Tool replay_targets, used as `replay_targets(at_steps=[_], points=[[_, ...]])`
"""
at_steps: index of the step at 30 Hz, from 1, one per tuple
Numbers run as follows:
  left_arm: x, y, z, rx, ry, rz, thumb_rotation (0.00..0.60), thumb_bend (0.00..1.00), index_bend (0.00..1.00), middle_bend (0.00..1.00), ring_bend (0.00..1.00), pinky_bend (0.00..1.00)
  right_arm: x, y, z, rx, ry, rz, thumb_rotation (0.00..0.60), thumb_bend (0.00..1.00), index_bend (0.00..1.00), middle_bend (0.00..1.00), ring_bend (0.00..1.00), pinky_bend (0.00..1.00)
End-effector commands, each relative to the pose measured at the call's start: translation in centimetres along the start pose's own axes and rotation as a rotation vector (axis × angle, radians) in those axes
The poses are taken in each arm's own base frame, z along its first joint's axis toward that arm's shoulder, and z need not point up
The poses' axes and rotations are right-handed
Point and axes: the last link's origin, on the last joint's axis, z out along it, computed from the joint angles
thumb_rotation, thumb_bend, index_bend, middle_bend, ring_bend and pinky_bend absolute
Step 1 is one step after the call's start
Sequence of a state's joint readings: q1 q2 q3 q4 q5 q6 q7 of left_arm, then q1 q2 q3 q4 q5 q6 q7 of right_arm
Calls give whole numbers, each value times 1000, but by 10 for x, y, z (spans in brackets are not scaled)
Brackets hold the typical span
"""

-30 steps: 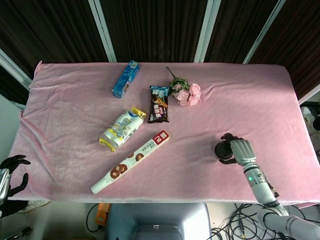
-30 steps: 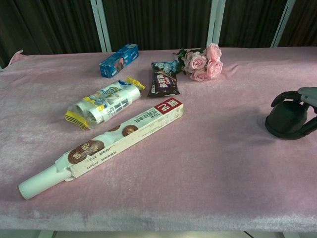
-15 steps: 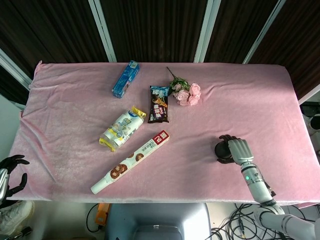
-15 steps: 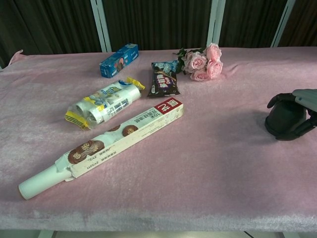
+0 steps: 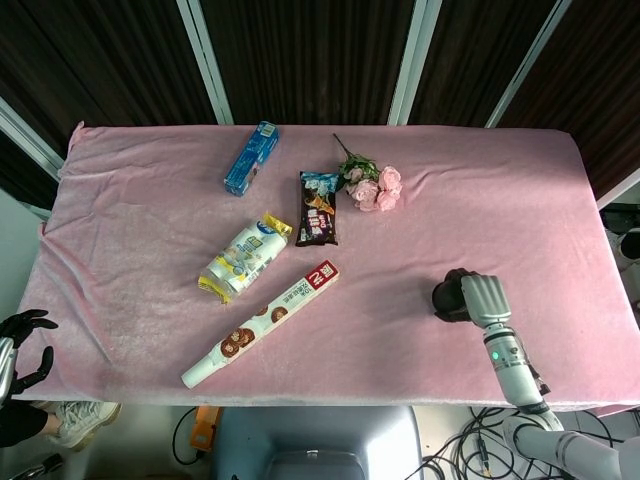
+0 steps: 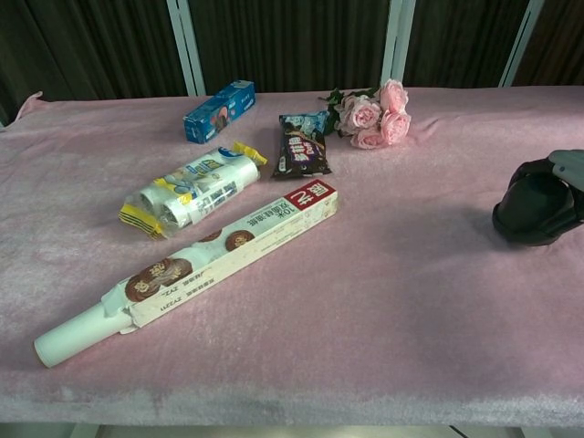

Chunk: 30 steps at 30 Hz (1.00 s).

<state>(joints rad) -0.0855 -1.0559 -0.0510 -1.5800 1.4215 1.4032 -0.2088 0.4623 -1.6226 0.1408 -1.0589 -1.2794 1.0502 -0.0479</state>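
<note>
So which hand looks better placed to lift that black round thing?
The right hand: its fingers are already wrapped over the black round thing on the pink cloth. The left hand hangs off the table's near left edge, holding nothing.

Black round object (image 5: 448,297) in silver-grey right robot hand (image 5: 478,298); pink velvet bench cloth (image 5: 500,200); blue box (image 5: 251,158); dark brown snack packet (image 5: 318,208); pink roses (image 5: 375,186); white-and-red baking-paper box (image 5: 272,315); yellow-white packet (image 5: 244,255).

The long baking-paper box (image 6: 239,245) bears "10" beside its red end label (Chinese print unreadable); other wrappers illegible.
</note>
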Motion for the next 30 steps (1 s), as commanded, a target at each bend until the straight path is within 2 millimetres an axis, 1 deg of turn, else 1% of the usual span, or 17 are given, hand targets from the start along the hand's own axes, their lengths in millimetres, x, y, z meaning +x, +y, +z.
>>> replay_targets(at_steps=[1, 5, 6, 10, 13, 15, 18, 20, 22, 23, 25, 27, 30], points=[[0, 0, 0, 0, 0, 0, 600, 483, 389, 232, 190, 372, 11, -2, 0, 8, 81, 73, 600, 111, 714, 593, 667, 741], [0, 0, 0, 2, 0, 0, 600, 482, 390, 231, 190, 372, 35, -13, -6, 87, 218, 248, 600, 111, 714, 593, 667, 741], [0, 0, 0, 2, 0, 0, 600, 483, 390, 231, 190, 372, 42, -16, -10, 126, 264, 312, 600, 110, 714, 593, 667, 741], [0, 0, 0, 0, -3, 1, 600, 482, 390, 231, 190, 372, 61, -22, -22, 227, 391, 481, 600, 110, 714, 593, 667, 741], [-1, 1, 0, -3, -3, 2, 600, 482, 390, 231, 190, 372, 67, -23, -29, 276, 435, 570, 600, 110, 714, 593, 667, 741], [-1, 2, 0, -6, -4, 4, 600, 482, 389, 231, 189, 372, 68, -20, -30, 279, 422, 589, 600, 111, 714, 594, 668, 741], [-1, 2, 0, -5, -7, 5, 600, 483, 390, 231, 190, 372, 67, -13, -28, 248, 370, 520, 600, 110, 714, 593, 667, 741], [-1, 2, 0, -2, -9, 4, 600, 482, 389, 231, 190, 372, 60, -3, -27, 190, 278, 356, 600, 113, 714, 594, 668, 741], [-1, 1, 0, 0, -10, 4, 600, 483, 389, 231, 190, 372, 57, 3, -27, 132, 204, 214, 600, 115, 714, 594, 668, 741], [-1, 1, 0, 1, -10, 3, 600, 483, 389, 231, 190, 372, 54, 8, -27, 89, 151, 93, 600, 118, 714, 594, 668, 741], [-1, 1, 0, 2, -11, 2, 600, 483, 389, 231, 190, 372, 52, 10, -28, 25, 91, -47, 600, 124, 714, 594, 668, 741], [-1, 1, 0, 0, -10, 1, 600, 483, 389, 232, 190, 372, 50, 9, -29, -27, 48, -129, 600, 127, 714, 594, 668, 741], [-1, 1, 0, 2, -11, 1, 600, 482, 389, 231, 190, 372, 51, 6, -30, -73, 18, -171, 600, 129, 714, 594, 668, 741]])
